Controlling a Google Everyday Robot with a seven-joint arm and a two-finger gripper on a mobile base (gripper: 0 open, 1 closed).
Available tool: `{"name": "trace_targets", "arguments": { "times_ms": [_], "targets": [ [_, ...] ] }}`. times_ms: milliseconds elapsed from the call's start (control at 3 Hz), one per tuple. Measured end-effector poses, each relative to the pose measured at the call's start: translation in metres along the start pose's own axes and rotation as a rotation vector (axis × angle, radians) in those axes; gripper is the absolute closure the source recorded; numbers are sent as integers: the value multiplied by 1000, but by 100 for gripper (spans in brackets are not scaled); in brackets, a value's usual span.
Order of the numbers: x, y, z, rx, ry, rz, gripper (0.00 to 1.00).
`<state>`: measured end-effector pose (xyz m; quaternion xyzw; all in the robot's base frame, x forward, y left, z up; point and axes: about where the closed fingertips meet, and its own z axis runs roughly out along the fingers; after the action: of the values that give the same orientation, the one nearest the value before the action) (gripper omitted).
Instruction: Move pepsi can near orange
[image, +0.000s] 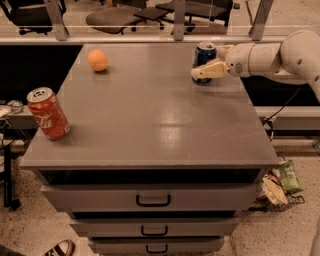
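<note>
Reaching in from the right edge of the view on a white arm (280, 55), hand (207, 64) low over the far right part of the grey bench (150, 125), set around the pepsi can (205, 52). Spread open, with one pale finger (207, 71) across the near side of the can's lower half and the other showing just past its far side by the silver top; touching the can or not, cannot tell. Standing upright on the bench near the back edge, that dark blue can. Lying at the far left of the bench, well apart from the pepsi can, the orange (98, 59). Standing near the front left corner, a red Coca-Cola can (48, 113). Below the bench top, drawers (152, 199) with dark handles. Beyond the bench, office chairs (120, 17); on the floor at right, snack packets (282, 180)
</note>
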<state>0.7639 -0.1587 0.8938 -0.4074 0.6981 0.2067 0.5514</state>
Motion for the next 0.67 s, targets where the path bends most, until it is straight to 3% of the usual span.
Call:
{"name": "trace_targets", "arguments": {
  "times_ms": [333, 667],
  "targets": [
    [-9, -3, -2, -4, -38, 10, 49],
    [-34, -4, -20, 5, -106, -14, 73]
  ]
}}
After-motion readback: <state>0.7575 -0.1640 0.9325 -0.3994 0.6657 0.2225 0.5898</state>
